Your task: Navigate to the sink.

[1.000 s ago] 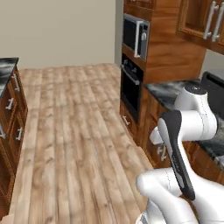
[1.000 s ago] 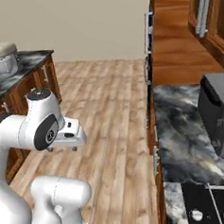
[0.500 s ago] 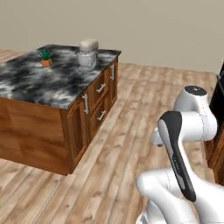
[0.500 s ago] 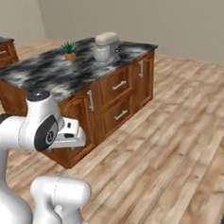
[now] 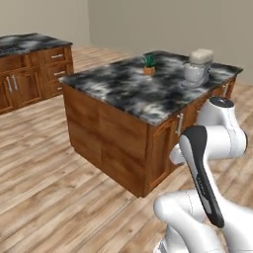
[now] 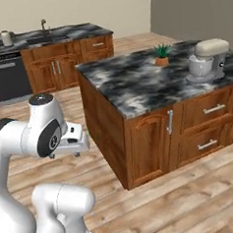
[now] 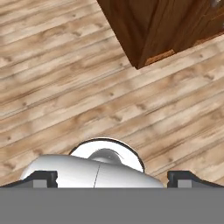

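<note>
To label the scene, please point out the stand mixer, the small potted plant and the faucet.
stand mixer [image 6: 207, 59]: right base view, its bowl.
potted plant [image 6: 161, 56]: right base view, pot and leaves.
faucet [image 6: 43, 24]: right base view, its upright neck.

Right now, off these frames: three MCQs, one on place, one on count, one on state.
1. Where does the small potted plant stand?
A. on the island countertop
B. on the floor
C. beside the far counter's faucet

2. How many handles show on the island's two drawers in the right base view?
A. one
B. two
C. four

3. How do the gripper's fingertips stand in the hand view?
A. closed on a cup
B. closed on a door handle
C. apart, holding nothing

Answers:
1. A, the plant sits on the marbled top with the stand mixer.
2. B, one bar handle on each drawer.
3. C, the two tips rise far apart at the bottom over wood floor.
</note>
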You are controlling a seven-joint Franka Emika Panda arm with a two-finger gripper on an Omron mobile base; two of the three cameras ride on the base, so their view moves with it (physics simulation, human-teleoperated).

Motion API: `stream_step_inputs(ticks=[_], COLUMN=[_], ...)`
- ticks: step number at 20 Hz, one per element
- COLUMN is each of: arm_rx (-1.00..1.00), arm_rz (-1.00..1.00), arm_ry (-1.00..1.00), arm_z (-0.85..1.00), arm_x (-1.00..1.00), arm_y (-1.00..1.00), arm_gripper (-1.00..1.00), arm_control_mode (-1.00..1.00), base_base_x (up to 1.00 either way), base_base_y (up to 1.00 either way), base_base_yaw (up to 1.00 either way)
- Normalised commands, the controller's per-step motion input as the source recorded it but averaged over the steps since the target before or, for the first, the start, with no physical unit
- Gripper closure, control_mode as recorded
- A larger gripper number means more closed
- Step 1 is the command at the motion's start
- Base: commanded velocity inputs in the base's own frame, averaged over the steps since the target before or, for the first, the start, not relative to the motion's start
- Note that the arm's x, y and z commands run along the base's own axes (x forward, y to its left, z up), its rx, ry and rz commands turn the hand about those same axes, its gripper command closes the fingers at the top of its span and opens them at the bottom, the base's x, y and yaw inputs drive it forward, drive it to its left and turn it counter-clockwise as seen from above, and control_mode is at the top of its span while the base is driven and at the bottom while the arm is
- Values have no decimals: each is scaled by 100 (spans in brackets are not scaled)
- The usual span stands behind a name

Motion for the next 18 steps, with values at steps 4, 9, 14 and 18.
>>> stream_step_inputs(ticks=[4,9,14,18], arm_rx=[0,0,0,0], arm_rz=[0,0,0,0], arm_ry=[0,0,0,0], arm_z=[0,0,0,0], arm_x=[0,0,0,0], arm_y=[0,0,0,0], arm_gripper=[-100,-100,-100,-100], arm_control_mode=[100,100,100,100], base_base_x=[97,100,100,100], base_base_y=[43,43,13,19], base_base_yaw=[57,31,13,12])
